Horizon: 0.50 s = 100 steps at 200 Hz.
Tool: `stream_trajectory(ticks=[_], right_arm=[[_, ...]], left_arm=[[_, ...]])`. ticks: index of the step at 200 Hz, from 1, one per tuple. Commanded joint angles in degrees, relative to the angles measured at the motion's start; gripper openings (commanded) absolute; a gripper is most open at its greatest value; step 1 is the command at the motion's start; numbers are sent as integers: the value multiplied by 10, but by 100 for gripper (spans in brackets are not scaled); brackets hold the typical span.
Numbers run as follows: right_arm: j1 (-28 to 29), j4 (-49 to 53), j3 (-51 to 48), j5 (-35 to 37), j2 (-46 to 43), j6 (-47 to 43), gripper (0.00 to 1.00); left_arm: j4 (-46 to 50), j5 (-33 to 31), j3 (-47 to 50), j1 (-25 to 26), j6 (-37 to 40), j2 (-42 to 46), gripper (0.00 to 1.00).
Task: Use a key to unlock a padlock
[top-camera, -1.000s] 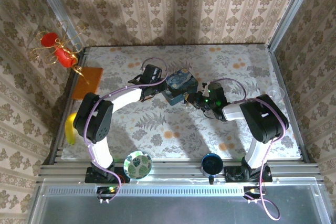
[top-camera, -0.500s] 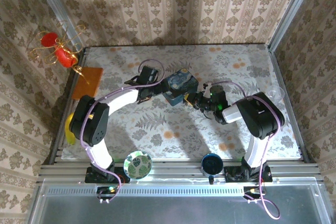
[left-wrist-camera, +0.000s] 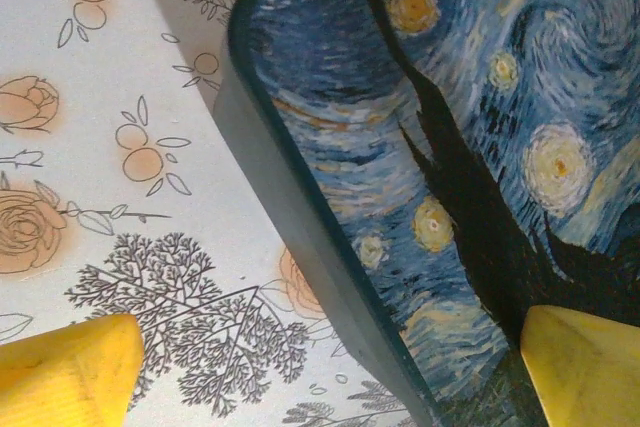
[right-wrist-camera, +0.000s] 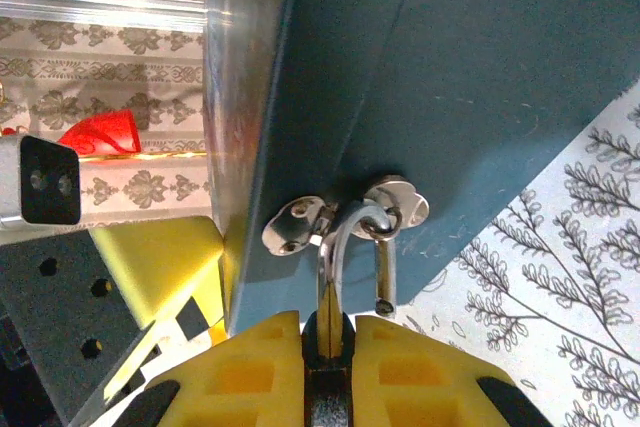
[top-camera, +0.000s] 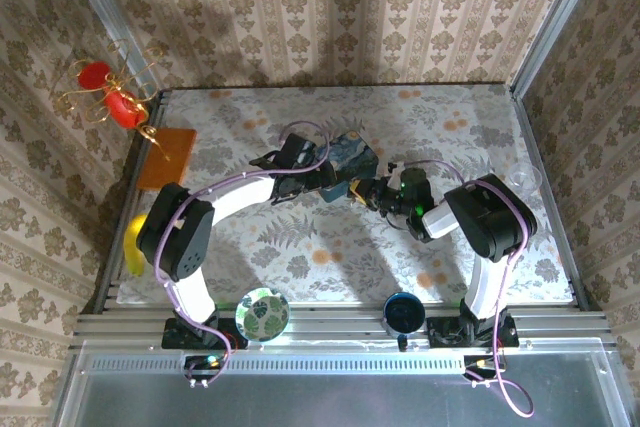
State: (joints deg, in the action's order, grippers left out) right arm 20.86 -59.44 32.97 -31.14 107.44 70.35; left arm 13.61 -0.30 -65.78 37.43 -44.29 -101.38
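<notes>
Left hand (left-wrist-camera: pixel 330 365): released, pads wide apart. One yellow pad (left-wrist-camera: pixel 70 372) sits over the tabletop (left-wrist-camera: pixel 120 177), the other over the tin's painted lid. The tin's edge runs between them, and neither pad is seen touching it.
Left hand, top view (top-camera: pixel 320 184): at the tin's near left side.
Right hand (right-wrist-camera: pixel 328 335): clenched, both yellow pads pressed on a thin metal piece at the foot of the padlock's loop. In the top view (top-camera: pixel 366 190) it is at the tin's near right side.
Padlock (right-wrist-camera: pixel 343 234): hangs on the tin's side wall, its silver loop threaded through the hasp and running down into the right hand's pads.
Hasp (right-wrist-camera: pixel 393 199): two small silver plates screwed to the wall, with the free end of the padlock's open loop hanging beside its other leg.
Key: cannot tell it from the lock between the pads.
Tin (top-camera: pixel 352 150): blue, with starry swirls, mid-tabletop between the two hands.
Near edge: green glass bowl (top-camera: pixel 263 314) on the left, blue cup (top-camera: pixel 402 312) on the right, both well apart from the tin.
Far left: orange sheet (top-camera: pixel 166 155).
</notes>
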Motion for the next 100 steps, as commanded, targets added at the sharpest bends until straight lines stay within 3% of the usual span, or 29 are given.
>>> stream_trajectory(ticks=[1, 43, 70, 100], right_arm=[[17, -36, -7, 6, -3, -1, 0], [19, -56, -32, 32, -2, 3, 0], [19, -88, -42, 58, 11, 14, 0], [18, -112, -38, 78, 31, 22, 0]], left_arm=[[25, -11, 0, -2, 2, -24, 89], [35, -4, 15, -11, 0, -34, 60], [36, -2, 27, -17, -3, -37, 50], [36, -2, 28, -18, 0, -37, 47]])
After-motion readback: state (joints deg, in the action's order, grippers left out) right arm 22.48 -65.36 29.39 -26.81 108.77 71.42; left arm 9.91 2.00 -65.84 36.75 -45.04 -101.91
